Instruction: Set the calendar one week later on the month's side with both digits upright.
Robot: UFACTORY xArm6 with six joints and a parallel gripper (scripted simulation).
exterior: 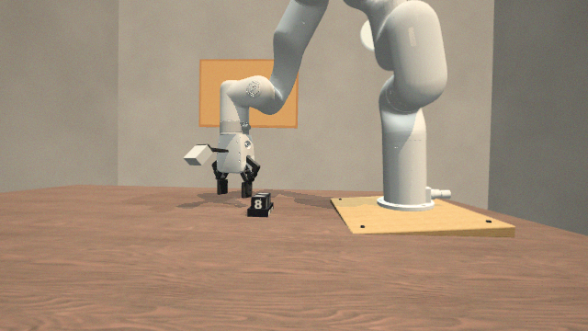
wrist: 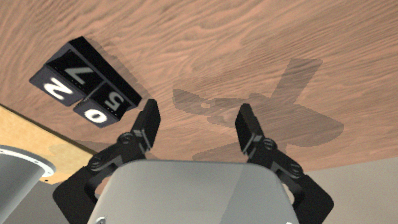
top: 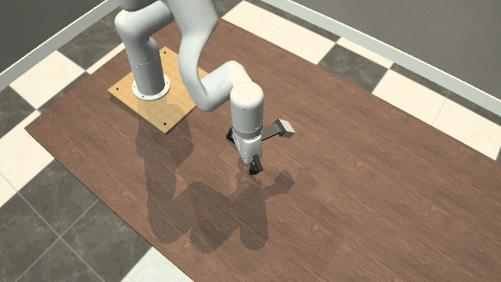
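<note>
brown wood-grain table [top: 352,176] [exterior: 294,276] [wrist: 210,35] under it all, and on it sits the small black calendar tray [exterior: 258,212] [wrist: 107,67], two black cubes with white digits side by side in it, a 2 and a 0 showing to the wrist view. just beside it, apart, hangs the black-fingered gripper [top: 243,157] [exterior: 234,188] [wrist: 198,111], spread wide, nothing grasped; beyond, the white arm [top: 246,106] [exterior: 404,156] rises from a yellow wooden board [top: 165,127] [exterior: 432,225] [wrist: 30,135].

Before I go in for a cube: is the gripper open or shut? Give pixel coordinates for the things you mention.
Open: the gripper [top: 243,155] [exterior: 234,188] [wrist: 198,111] has its two black fingers standing wide apart, nothing between them.
</note>
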